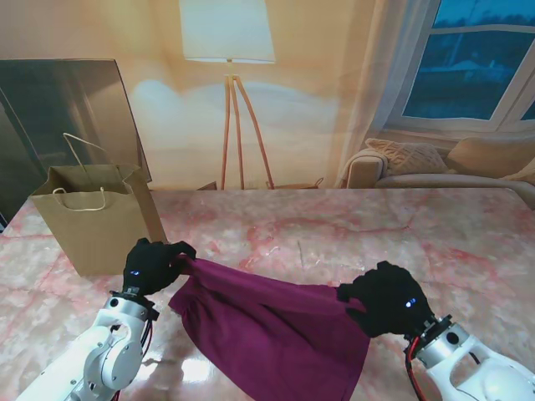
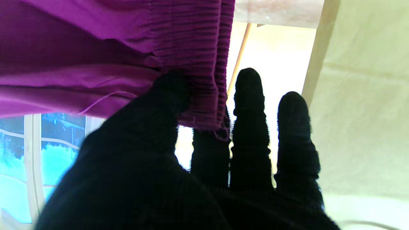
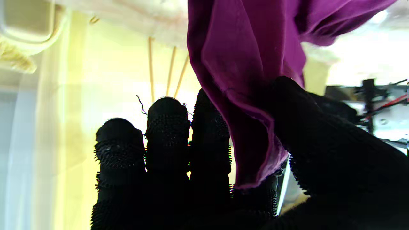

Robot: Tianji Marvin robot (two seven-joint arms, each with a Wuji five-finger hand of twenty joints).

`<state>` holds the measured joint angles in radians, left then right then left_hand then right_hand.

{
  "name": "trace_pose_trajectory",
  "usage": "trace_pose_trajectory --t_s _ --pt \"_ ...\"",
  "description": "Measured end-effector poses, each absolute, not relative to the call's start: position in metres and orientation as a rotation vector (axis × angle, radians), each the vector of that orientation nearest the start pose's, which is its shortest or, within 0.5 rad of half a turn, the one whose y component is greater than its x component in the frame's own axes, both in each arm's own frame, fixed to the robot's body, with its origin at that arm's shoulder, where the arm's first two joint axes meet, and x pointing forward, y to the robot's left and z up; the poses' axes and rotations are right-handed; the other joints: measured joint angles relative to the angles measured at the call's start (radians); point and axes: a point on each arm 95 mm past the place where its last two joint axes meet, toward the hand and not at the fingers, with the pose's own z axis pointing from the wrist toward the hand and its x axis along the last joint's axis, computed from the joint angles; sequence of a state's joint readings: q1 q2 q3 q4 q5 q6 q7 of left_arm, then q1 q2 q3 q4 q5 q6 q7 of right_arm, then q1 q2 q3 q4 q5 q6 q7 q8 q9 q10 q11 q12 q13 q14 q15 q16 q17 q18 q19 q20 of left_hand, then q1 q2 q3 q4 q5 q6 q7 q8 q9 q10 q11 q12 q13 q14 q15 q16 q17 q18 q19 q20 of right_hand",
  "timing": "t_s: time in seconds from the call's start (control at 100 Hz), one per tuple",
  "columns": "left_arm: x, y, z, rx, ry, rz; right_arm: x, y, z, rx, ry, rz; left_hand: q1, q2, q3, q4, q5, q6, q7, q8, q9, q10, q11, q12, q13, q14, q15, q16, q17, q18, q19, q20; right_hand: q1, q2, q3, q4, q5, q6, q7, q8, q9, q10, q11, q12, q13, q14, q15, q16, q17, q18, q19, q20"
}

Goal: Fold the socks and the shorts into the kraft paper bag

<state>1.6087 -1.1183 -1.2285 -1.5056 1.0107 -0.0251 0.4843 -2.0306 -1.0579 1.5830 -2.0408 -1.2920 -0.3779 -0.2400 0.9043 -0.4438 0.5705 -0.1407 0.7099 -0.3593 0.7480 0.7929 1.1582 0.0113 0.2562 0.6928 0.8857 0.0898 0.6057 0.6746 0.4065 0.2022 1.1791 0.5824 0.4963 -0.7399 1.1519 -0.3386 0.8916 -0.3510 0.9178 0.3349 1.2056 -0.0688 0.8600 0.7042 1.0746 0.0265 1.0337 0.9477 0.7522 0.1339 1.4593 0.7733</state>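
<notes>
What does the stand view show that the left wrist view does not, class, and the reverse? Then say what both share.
Only the stand view shows the right hand gripping the shorts and the whole handles of the kraft paper bag. Only the left wrist view shows the ribbed waistband pinched under the thumb. Both show the left hand holding the shorts beside the bag.

No readable text, label or number shows anywhere.

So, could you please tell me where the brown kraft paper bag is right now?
In the stand's view, the brown kraft paper bag stands upright on the pink marble table, far left, just beyond the left hand gripping the purple shorts.
</notes>
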Motion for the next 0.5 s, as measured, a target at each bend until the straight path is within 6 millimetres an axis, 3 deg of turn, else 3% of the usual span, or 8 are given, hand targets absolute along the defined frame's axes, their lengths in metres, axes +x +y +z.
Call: trace_pose_trajectory --t_s 0.5 --pt "0.366 0.038 -0.365 -1.090 1.212 -1.578 0.254 0.006 -0.301 0.787 1.804 1.716 0.000 -0.001 0.000 0.000 0.022 -0.001 0.001 -0.046 0.000 0.000 -0.015 -0.010 -0.008 0.000 -0.013 -0.001 -0.001 0.002 0.000 0.000 0.000 -0.010 0.013 0.000 0.005 0.016 0.000 -0.013 0.000 0.000 0.000 0.000 0.005 0.000 0.000 0.008 0.010 0.000 0.019 0.000"
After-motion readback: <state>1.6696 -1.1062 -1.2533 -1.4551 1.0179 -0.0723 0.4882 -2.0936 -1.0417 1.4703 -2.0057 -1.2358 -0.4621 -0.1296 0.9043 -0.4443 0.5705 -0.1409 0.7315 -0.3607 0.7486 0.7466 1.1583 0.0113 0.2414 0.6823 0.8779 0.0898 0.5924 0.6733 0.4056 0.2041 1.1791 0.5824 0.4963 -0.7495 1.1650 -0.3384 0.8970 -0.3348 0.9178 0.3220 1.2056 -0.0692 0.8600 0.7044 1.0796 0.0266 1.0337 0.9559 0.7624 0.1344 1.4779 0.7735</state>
